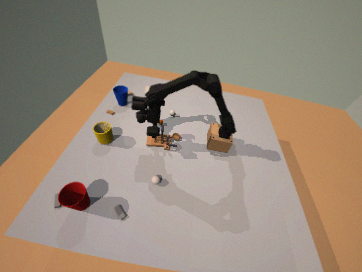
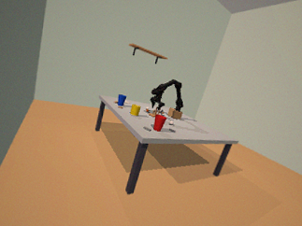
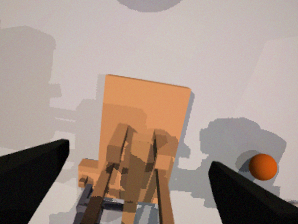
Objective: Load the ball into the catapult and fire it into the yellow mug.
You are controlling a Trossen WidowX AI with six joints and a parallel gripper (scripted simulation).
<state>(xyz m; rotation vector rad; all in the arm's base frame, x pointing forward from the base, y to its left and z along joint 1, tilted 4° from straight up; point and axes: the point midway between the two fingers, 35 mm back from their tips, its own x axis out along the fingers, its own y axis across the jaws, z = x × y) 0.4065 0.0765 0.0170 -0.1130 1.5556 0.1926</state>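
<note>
My gripper (image 1: 157, 133) (image 3: 141, 157) is open and empty, low over the wooden catapult (image 1: 152, 143) (image 3: 145, 92). In the wrist view its fingers stand to either side of the catapult's uprights. The catapult's flat base points toward the upper part of the wrist view. An orange ball (image 1: 161, 121) (image 3: 263, 167) is beside the catapult, outside the right finger in the wrist view. The yellow mug (image 1: 104, 134) (image 2: 135, 110) stands upright left of the catapult in the top view. The catapult's cup (image 1: 177, 136) is too small to tell what it holds.
A red cup (image 1: 75, 197) (image 2: 159, 123) and a blue cup (image 1: 121, 96) (image 2: 121, 100) stand on either side of the mug. White balls (image 1: 156, 179) (image 1: 172, 113) lie on the table. A wooden box (image 1: 218, 140) (image 2: 174, 113) is at the arm's base. A grey block (image 1: 121, 212) lies near the red cup.
</note>
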